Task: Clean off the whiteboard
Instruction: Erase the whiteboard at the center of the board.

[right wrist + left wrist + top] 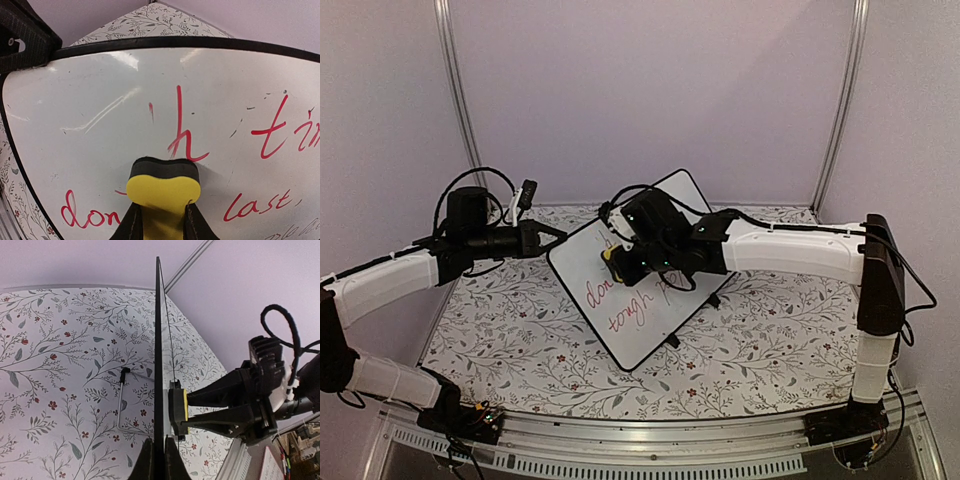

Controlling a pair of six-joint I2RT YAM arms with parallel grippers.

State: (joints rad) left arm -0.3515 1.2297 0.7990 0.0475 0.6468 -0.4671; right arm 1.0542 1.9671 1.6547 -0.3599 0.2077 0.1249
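The whiteboard stands tilted on the table, with a thin black frame and red writing across its face. My left gripper is shut on the whiteboard's upper left edge. In the left wrist view the whiteboard is edge-on, with a finger on each side of it and the left gripper clamped on the frame. My right gripper is shut on a yellow and black eraser. The eraser's black pad presses against the whiteboard's face just below a red "h". The eraser also shows side-on, flat against the whiteboard.
A floral cloth covers the table. A thin wire stand props the whiteboard from behind. Lilac walls with metal posts close in the back and sides. An aluminium rail runs along the near edge.
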